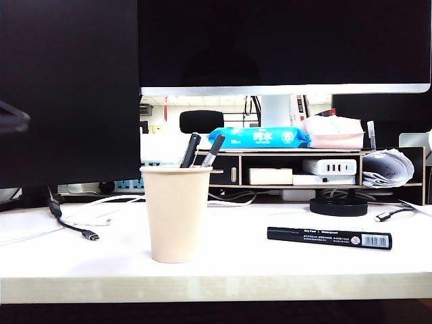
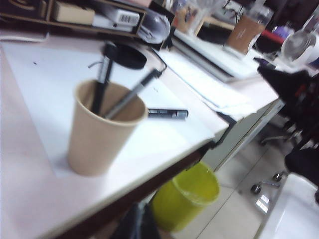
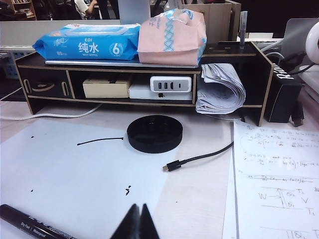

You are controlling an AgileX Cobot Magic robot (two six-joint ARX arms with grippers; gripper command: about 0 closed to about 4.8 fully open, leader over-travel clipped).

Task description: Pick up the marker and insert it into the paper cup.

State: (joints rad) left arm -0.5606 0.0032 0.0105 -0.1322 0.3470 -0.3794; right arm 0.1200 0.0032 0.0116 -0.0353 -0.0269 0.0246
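The black marker [image 1: 329, 237] lies flat on the white table, to the right of the beige paper cup [image 1: 175, 212]. The cup stands upright with two slimmer dark pens [image 1: 202, 150] leaning in it. In the left wrist view the cup [image 2: 97, 132] is near and the marker [image 2: 168, 113] lies beyond it. My left gripper [image 2: 139, 206] is blurred, shut and empty, higher than the table top. My right gripper [image 3: 138, 206] is shut and empty above the white sheet, with the marker [image 3: 35, 226] beside it. Only the left gripper's tip shows in the exterior view, at the left edge.
A black round disc [image 3: 154, 133] and a USB cable [image 3: 199, 158] lie behind the marker. A wooden desk shelf [image 3: 149, 69] with wipes and chargers runs along the back. Written papers [image 3: 276, 174] lie to one side. A yellow bin [image 2: 187, 196] stands on the floor.
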